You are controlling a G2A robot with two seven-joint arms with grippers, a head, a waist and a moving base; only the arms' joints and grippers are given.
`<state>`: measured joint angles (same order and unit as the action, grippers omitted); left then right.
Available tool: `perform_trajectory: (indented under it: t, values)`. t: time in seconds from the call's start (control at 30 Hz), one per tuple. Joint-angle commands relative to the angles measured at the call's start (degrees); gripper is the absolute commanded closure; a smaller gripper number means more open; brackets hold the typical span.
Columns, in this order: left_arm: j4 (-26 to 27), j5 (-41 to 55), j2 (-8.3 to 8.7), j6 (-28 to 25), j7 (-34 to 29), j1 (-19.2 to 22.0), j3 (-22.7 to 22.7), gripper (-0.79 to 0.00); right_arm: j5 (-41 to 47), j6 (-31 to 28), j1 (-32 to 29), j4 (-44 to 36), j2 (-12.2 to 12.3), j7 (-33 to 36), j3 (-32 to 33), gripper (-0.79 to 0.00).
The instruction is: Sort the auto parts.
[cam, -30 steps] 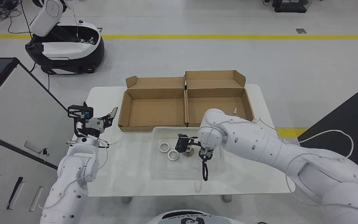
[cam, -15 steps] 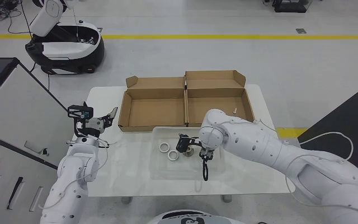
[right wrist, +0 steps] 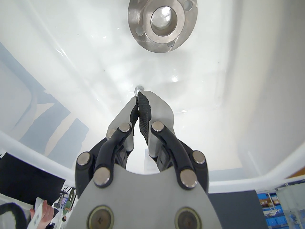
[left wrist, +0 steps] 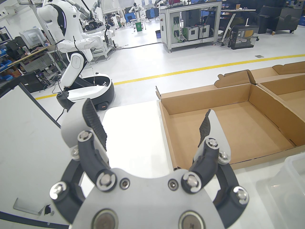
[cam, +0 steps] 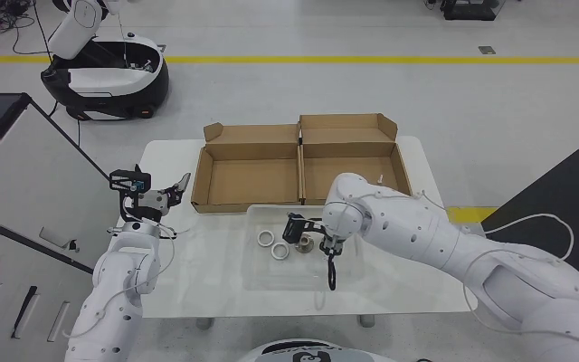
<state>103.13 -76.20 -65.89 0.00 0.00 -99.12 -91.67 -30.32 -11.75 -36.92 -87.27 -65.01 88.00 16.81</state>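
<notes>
My right gripper [right wrist: 139, 94] hangs inside the clear plastic tray [cam: 262, 271], its fingers shut and empty, with a small silver bolt [right wrist: 137, 88] on the tray floor just past their tips. In the top view the right gripper [cam: 329, 277] is near the tray's middle. A round metal flange [right wrist: 162, 18] with several holes lies flat on the tray floor just beyond the bolt. Two white rings [cam: 265, 238] [cam: 280, 252] lie in the tray's left part. My left gripper [left wrist: 147, 107] is open and holds nothing, raised over the table's left side [cam: 175, 190].
Two open cardboard boxes stand side by side behind the tray, the left box [cam: 246, 176] bare inside and the right box [cam: 348, 172] holding a small pale piece [cam: 381, 177]. Another robot on a wheeled base [cam: 107, 77] stands on the floor beyond the table.
My right wrist has shifted slightly toward the boxes with the gripper now shut inside the tray. The left arm has not moved.
</notes>
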Motion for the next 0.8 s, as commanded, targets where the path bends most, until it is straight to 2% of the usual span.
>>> perform_trajectory:
  t: [0.0,0.3,0.37,0.4,0.57,0.77]
  values:
    - [0.0,0.0,0.0,0.0,0.0,0.0,0.0,-0.785,0.1,-0.1,0.1,-0.3,0.2,0.0,0.2,0.0]
    - [0.0,0.0,0.0,0.0,0.0,0.0,0.0,-0.785,0.7,0.0,-0.2,-1.0,0.9,0.0,0.8,0.0]
    - [0.0,0.0,0.0,0.0,0.0,0.0,0.0,-0.785,0.9,0.0,-0.4,-1.1,0.9,0.0,0.8,-0.203]
    - [0.0,0.0,0.0,0.0,0.0,0.0,0.0,-0.785,0.8,-0.1,-0.4,-1.2,0.9,0.0,0.7,-0.231]
    - [0.0,0.0,0.0,0.0,0.0,0.0,0.0,-0.785,0.7,-0.2,-0.4,-0.8,0.8,0.0,0.0,-0.274]
    - [0.0,0.0,0.0,0.0,0.0,0.0,0.0,-0.785,0.3,-0.1,-0.3,-0.1,0.5,0.0,-0.8,-0.265]
